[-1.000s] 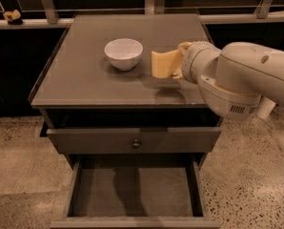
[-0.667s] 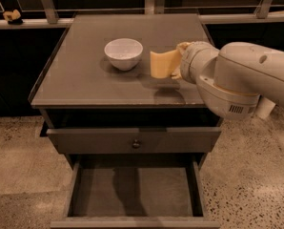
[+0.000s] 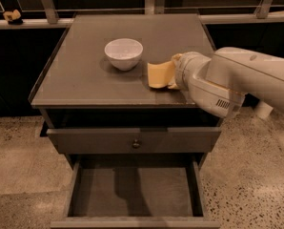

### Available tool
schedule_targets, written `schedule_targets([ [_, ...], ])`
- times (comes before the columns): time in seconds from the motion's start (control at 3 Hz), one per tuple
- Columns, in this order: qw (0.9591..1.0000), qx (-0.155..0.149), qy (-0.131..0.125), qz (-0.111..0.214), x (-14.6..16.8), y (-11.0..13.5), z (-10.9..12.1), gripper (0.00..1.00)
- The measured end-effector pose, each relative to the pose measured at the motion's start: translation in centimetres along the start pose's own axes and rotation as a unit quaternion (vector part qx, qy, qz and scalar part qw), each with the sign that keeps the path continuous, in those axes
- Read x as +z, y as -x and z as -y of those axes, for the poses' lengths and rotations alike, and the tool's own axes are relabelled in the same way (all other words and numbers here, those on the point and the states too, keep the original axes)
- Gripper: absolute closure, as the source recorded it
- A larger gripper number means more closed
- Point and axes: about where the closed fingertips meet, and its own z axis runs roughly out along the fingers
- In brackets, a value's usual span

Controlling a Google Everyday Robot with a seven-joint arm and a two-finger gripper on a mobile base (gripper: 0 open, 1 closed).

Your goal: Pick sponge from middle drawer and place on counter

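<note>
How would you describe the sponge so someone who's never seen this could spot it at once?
Find the square gray counter in the middle. Right of the white bowl, at the robot's gripper, is the sponge: a small, flat, pale-yellow pad, unlike the round white bowl.

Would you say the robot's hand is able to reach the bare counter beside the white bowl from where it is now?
Probably yes. The hand, gripping the sponge, hangs just over the counter beside the white bowl, with nothing between it and the surface.
</note>
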Motion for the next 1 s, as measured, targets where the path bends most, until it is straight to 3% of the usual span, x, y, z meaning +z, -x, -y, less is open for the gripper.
schedule_targets([
  [0.33,1.0,-0.004,0.007,0.003,-0.1,0.14,-0.16,1.0],
  [1.0,1.0,-0.004,0.007,0.003,-0.1,0.15,-0.16,0.59],
])
